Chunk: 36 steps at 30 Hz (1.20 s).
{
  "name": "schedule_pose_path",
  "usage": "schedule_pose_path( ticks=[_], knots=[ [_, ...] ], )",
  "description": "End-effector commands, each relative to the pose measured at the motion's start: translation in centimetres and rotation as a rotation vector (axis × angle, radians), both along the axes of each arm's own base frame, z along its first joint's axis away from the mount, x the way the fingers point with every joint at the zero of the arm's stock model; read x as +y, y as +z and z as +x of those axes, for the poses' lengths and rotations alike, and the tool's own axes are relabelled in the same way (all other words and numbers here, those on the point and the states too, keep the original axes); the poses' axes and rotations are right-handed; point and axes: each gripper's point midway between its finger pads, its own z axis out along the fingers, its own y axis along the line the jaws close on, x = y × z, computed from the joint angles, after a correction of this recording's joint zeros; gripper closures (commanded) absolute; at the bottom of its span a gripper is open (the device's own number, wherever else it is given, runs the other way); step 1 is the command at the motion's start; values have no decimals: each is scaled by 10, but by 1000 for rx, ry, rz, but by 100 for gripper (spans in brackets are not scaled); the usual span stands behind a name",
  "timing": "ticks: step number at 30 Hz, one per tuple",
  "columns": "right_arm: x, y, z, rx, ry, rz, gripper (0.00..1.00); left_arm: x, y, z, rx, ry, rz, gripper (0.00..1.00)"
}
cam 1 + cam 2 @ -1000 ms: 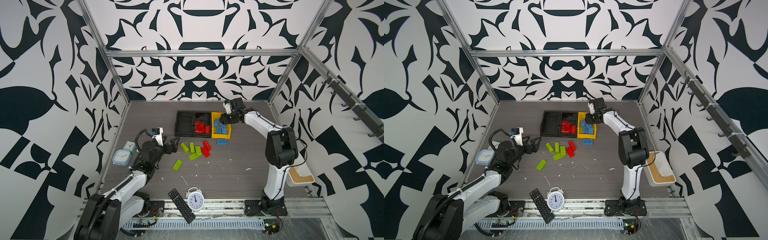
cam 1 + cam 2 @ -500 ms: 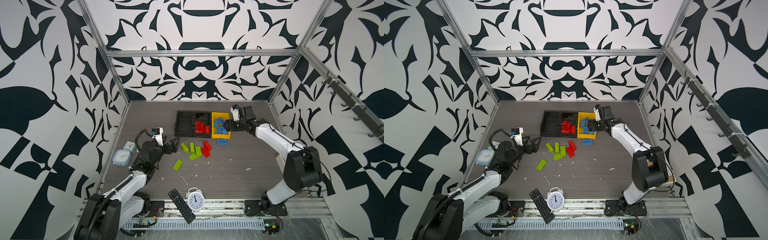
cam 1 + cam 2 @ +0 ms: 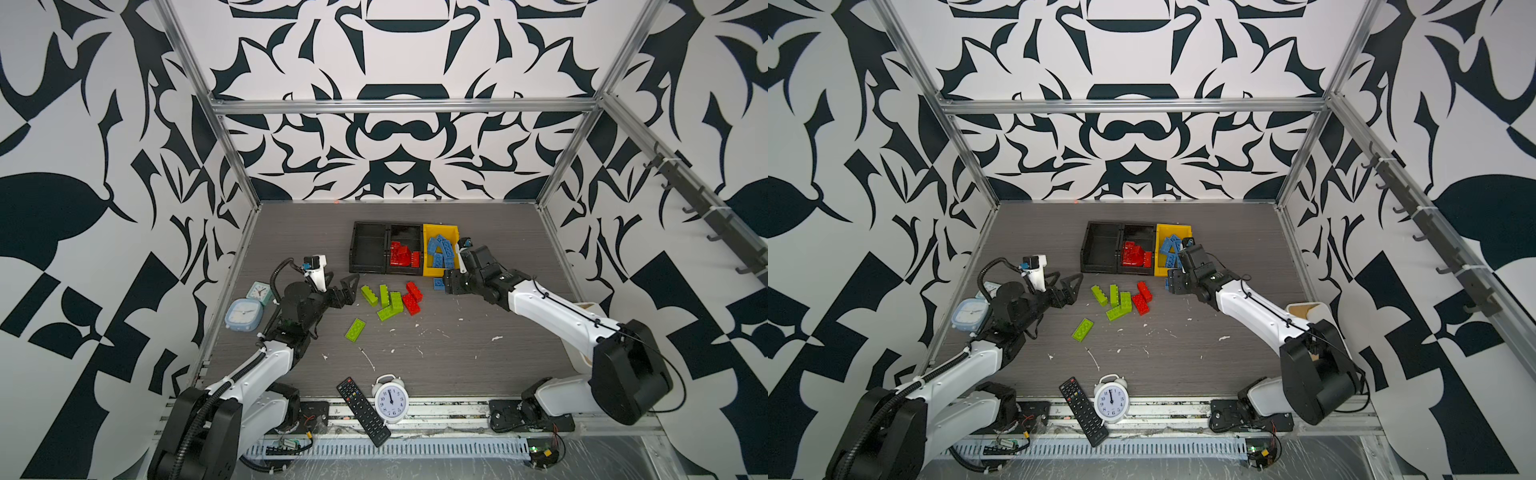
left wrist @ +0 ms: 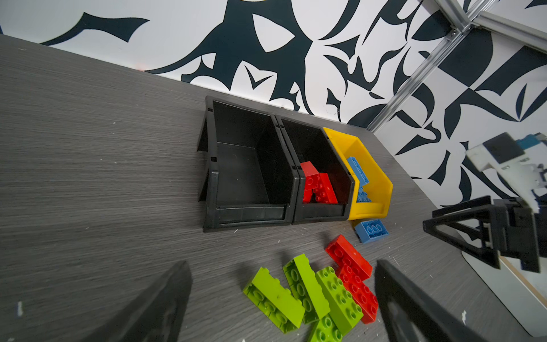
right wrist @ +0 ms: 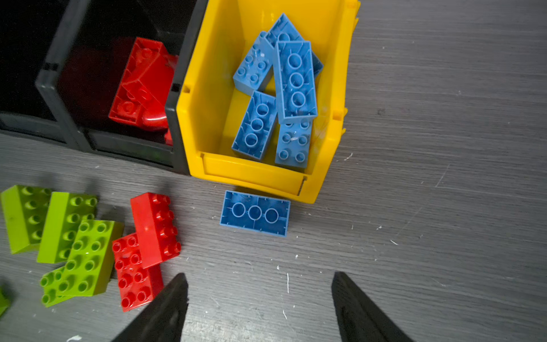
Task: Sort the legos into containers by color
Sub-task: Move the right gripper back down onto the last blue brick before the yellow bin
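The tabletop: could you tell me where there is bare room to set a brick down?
Free: the table between the green bricks and the white alarm clock; the strip behind the yellow bin; left of the empty black bin. Crowded: around the red bricks and the blue brick.

**ITEM COUNT**

Bins: two black plastic bins [image 3: 370,253], one yellow plastic bin [image 5: 207,88].
Loose on the surface: five lime green studded bricks [image 3: 355,329], two red studded bricks [image 3: 414,291], one blue studded brick [image 5: 255,213].
Inside the yellow plastic bin: at least five blue bricks [image 5: 296,80].
Red pieces in a black bin [image 3: 401,255]: count unclear.
Clocks [image 3: 390,400]: three.
Black remote control [image 3: 363,411]: one.
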Motion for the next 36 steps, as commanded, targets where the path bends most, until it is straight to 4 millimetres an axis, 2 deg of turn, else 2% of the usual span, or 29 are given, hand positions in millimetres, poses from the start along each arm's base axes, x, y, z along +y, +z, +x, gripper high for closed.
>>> schedule_pose_path(
  ticks=[1,11,21,36],
  knots=[
    [2,6,13,-45,-22,-18,20,-3,10,0,-30,-13,-13,1],
    [9,-11,22,-11,-13,-28,19,-3,10,1,-30,-12,-10,1],
    [20,-20,37,-10,-10,-13,18,-2,10,1,-32,-9,-6,1],
    [22,-48,42,40,-5,-46,17,-2,9,1,-27,-10,-6,1]
  ],
)
